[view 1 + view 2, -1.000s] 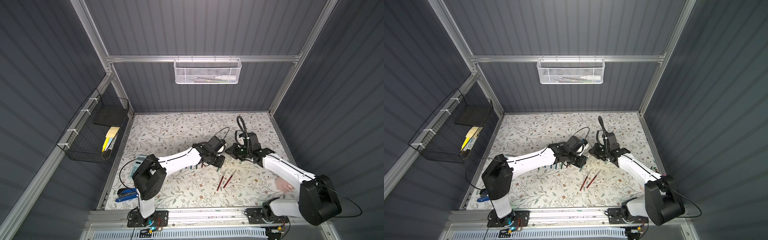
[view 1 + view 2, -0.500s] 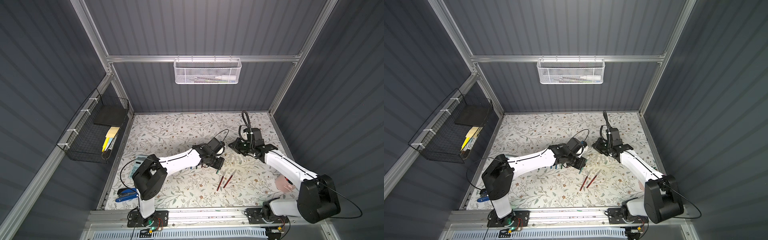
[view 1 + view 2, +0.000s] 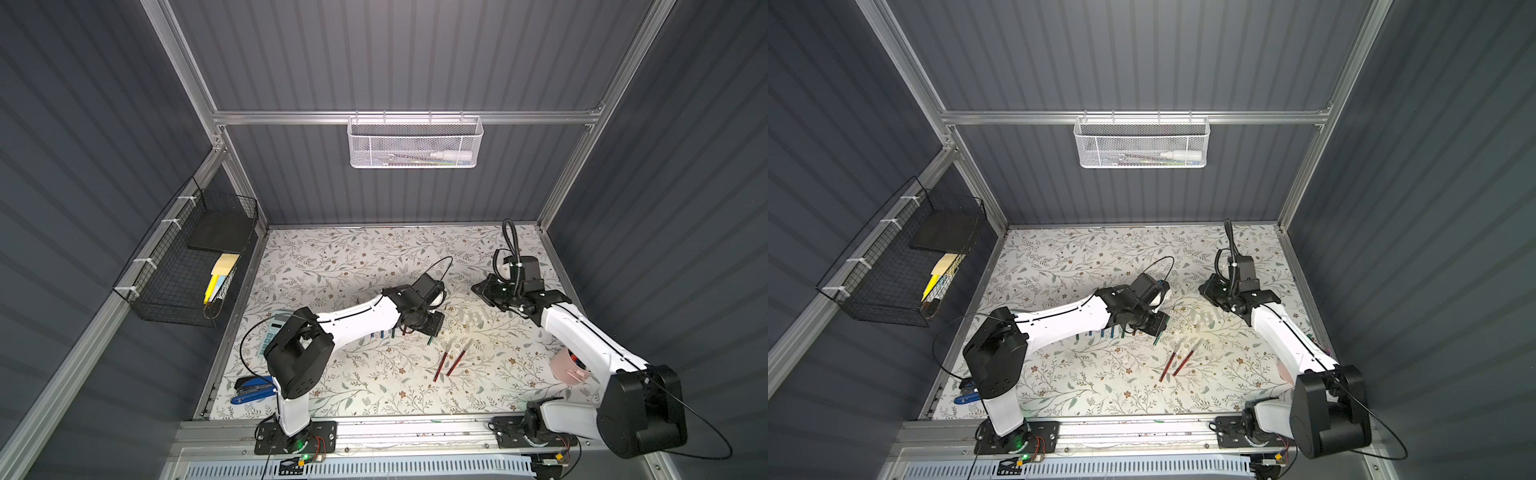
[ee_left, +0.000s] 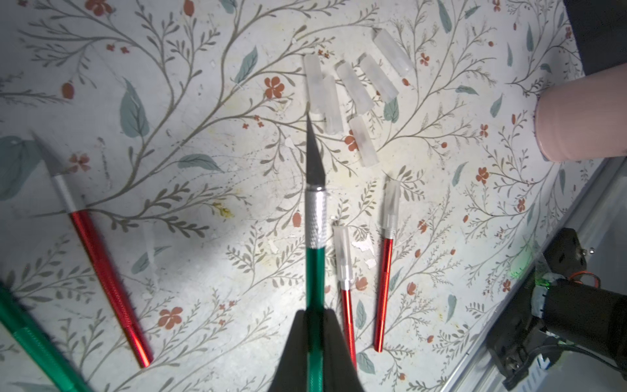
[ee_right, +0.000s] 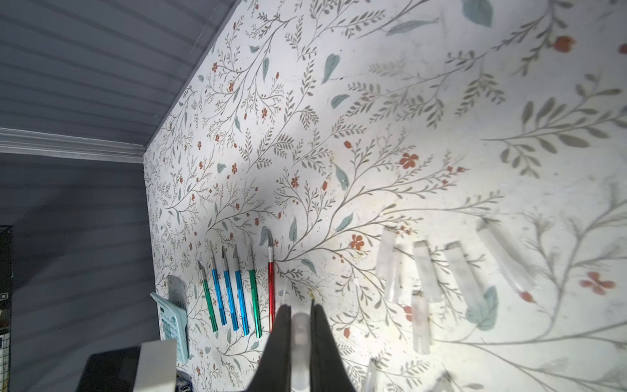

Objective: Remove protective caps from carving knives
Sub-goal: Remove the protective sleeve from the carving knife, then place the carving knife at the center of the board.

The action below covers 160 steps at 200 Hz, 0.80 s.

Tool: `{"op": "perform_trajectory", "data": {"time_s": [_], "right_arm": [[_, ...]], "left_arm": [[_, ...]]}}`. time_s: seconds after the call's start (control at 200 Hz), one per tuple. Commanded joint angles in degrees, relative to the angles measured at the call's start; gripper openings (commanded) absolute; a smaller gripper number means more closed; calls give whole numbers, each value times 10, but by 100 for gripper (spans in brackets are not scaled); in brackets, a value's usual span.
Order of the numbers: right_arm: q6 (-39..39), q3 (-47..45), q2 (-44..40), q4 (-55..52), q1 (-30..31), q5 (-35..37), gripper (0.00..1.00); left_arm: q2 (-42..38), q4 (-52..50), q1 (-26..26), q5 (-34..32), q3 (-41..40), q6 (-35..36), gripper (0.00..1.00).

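My left gripper (image 4: 315,312) is shut on the green handle of a carving knife (image 4: 315,237) whose dark blade is bare. My right gripper (image 5: 300,310) is shut on a clear protective cap (image 5: 300,339). In both top views the grippers (image 3: 430,328) (image 3: 482,289) hang apart over the mat. Several loose caps (image 4: 353,85) lie together just beyond the blade tip. Two red knives (image 4: 383,288) (image 4: 346,305) lie beside the held knife with caps (image 4: 392,203) on their tips. A row of uncapped blue, green and red knives (image 5: 230,292) lies further left.
A pink cup (image 4: 576,118) stands by the right arm near the front right. A pale blue calculator (image 5: 173,312) lies beside the knife row. A blue tool (image 3: 249,388) lies at the front left corner. Wire baskets (image 3: 187,266) (image 3: 415,143) hang on the walls.
The right gripper has drawn back and to the right, away from the left gripper, taking the cap along. The left gripper has stayed low with the green knife.
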Motion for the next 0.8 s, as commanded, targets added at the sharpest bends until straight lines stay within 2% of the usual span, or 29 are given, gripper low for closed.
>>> {"op": "perform_trajectory", "data": {"time_s": [0.0,0.12,0.39,0.795], "right_arm": [[-19,-20,-8,-25,-14,1,0],[-25,-34,-12,-26,-24,-3,1],[-38,-53,-25,-28,-44,-24,1],[-45,-66,-29,-26,-61,-37,2]], "left_arm": [[29,-19,18,-16,16,-3,0],[61,-22,37,-31,33,-9,0],[122,-37,40,-95,78,-22,0],[148,-85,40,-143,107,-33,0]]}}
